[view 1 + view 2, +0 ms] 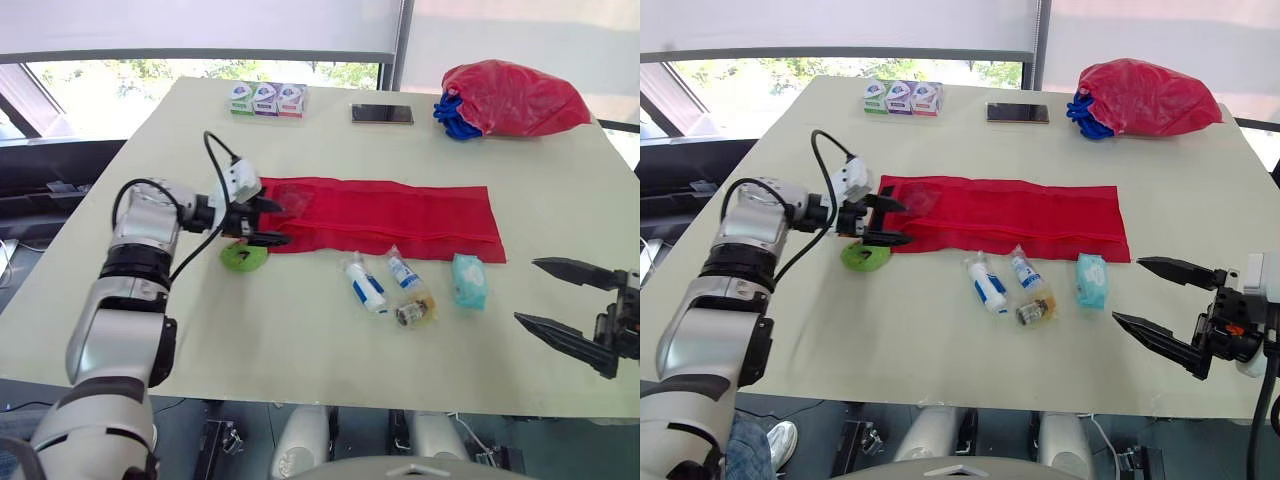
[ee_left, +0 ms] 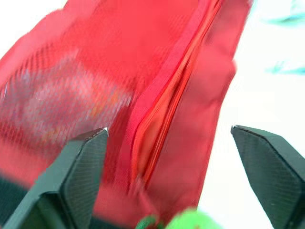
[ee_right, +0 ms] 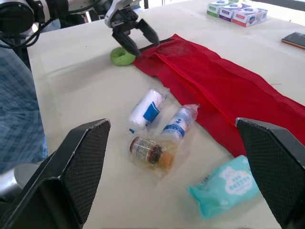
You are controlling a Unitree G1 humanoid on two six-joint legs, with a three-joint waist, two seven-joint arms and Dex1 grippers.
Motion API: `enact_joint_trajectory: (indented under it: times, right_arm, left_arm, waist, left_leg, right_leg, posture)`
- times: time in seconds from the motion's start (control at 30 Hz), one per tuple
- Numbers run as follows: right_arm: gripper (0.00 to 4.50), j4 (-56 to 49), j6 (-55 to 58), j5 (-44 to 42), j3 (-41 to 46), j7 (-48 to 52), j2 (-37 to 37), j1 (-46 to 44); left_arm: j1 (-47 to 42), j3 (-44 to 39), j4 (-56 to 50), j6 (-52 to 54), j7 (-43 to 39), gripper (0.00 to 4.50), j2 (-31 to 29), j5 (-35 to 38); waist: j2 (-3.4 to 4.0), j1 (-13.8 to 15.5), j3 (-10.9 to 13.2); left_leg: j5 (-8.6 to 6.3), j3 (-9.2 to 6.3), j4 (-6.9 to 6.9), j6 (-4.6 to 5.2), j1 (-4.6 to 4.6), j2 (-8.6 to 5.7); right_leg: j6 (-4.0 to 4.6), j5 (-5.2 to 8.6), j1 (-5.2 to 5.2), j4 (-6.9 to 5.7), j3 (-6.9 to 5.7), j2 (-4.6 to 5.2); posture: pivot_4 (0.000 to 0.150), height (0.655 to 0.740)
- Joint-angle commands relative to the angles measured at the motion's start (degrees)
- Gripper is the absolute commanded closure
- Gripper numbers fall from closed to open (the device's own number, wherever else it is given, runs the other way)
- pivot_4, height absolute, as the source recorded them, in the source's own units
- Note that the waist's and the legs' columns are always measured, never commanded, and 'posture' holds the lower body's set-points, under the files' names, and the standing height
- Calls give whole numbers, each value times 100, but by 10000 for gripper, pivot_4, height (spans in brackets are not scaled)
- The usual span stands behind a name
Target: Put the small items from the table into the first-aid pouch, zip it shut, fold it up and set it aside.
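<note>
The red first-aid pouch (image 1: pixel 385 215) lies unfolded flat across the table, its zipper (image 2: pixel 157 114) parted. My left gripper (image 1: pixel 272 222) is open at the pouch's left end, one finger over the fabric and one at its near edge. A green roll (image 1: pixel 243 257) lies just below that gripper. In front of the pouch lie a white-and-blue tube (image 1: pixel 365 285), a small bottle in a bag (image 1: pixel 407 275), a brown vial (image 1: pixel 414 313) and a teal wipes pack (image 1: pixel 469 280). My right gripper (image 1: pixel 556 296) hangs open at the table's near right, apart from the items.
At the far edge stand three small boxes (image 1: pixel 266 99) and a phone (image 1: pixel 381 114). A red drawstring bag with blue cord (image 1: pixel 510 99) sits at the far right corner. The table's near edge (image 1: pixel 330 405) runs below the items.
</note>
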State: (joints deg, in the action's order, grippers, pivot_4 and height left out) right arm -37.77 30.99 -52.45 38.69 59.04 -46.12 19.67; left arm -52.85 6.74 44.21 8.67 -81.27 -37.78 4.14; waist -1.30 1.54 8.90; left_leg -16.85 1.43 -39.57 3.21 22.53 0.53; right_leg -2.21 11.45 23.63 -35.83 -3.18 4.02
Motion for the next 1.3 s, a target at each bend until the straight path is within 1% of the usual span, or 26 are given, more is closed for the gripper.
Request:
enact_joint_trajectory:
  times: [0.03,0.17,0.27,0.4,0.6,0.77,0.83,0.9,0.93,1.03,1.1,1.13,1.3]
  right_arm:
    - [0,-245,116,-205,52,-459,14,-65]
    - [0,-460,270,-306,-85,-1219,50,-321]
    - [0,-570,339,-315,-188,-1636,66,-471]
    - [0,-697,638,-447,-234,-2354,-49,-709]
    - [0,-1014,783,-569,-272,-2969,-12,-803]
    - [0,-1172,790,-609,-261,-3176,24,-643]
    - [0,-1184,793,-653,-273,-3265,3,-678]
    - [0,-1177,788,-663,-315,-3315,-15,-715]
    - [0,-1170,781,-654,-346,-3326,-17,-727]
    - [0,-1157,767,-645,-416,-3325,-22,-743]
    - [0,-1153,752,-669,-431,-3297,-21,-745]
    - [0,-1162,743,-705,-423,-3260,-22,-738]
    - [0,-1210,695,-934,-299,-2882,-107,-671]
  left_arm:
    - [59,-88,-695,160,463,109,369,155]
    - [88,23,-977,197,1281,109,1107,57]
    - [85,185,-893,14,1572,109,1320,-158]
    - [-102,389,-360,-316,2072,109,1653,-454]
    - [-223,640,300,-982,2303,109,1796,-851]
    - [-423,586,872,-1301,2493,109,1834,-930]
    - [-498,572,1042,-1416,2526,5183,1832,-938]
    - [-543,587,1181,-1560,2540,12094,1846,-963]
    - [-560,610,1246,-1641,2552,16409,1858,-989]
    - [-620,597,1420,-1769,2552,31589,1925,-991]
    - [-660,591,1511,-1829,2548,42559,1955,-997]
    - [-679,587,1554,-1854,2536,44600,1965,-996]
    - [-753,519,1680,-1865,2354,44600,1978,-901]
  waist:
    - [0,9,0]
    - [-1,2,1]
    - [-2,-8,1]
    - [-1,-55,1]
    - [-2,-50,1]
    - [-3,-43,1]
    - [-3,-47,1]
    - [-3,-52,1]
    - [-3,-53,1]
    - [-3,-55,1]
    - [-3,-50,1]
    - [-3,-50,1]
    - [-3,-53,1]
  left_leg:
    - [0,-1,-1,0,1,0]
    - [0,-2,-1,0,0,-1]
    - [1,-2,-3,-1,-1,-2]
    - [0,-1,-2,0,-3,0]
    - [0,-4,-2,0,1,-3]
    - [0,-3,-2,1,3,-4]
    - [0,-3,-3,1,3,-5]
    - [0,-4,-3,1,1,-4]
    - [0,-4,-3,1,1,-4]
    - [0,-4,-3,1,1,-4]
    - [0,-4,-3,1,3,-4]
    - [0,-4,-3,1,3,-4]
    - [0,-5,-3,1,3,-5]
  right_leg:
    - [2,-1,-1,0,1,0]
    - [3,-2,-1,-4,2,-2]
    - [2,-2,-1,-4,2,-3]
    - [3,-3,-2,-5,4,-7]
    - [3,-3,-1,-3,0,-6]
    - [3,-3,-1,-1,0,-4]
    - [3,-3,-1,-2,-1,-4]
    - [2,-3,-1,-3,-1,-4]
    - [2,-3,-2,-4,-1,-5]
    - [3,-3,-1,-3,-1,-5]
    - [3,-3,-1,-3,-1,-5]
    - [3,-3,-1,-3,-1,-4]
    - [3,-3,-1,-3,-2,-4]
  posture:
    - [1500,7400]
    - [1500,7400]
    - [1500,7400]
    - [1500,7400]
    - [1500,7400]
    - [1500,7400]
    - [1500,7400]
    - [1500,7400]
    - [1500,7400]
    - [1500,7400]
    - [1500,7400]
    - [1500,7400]
    - [1500,7400]
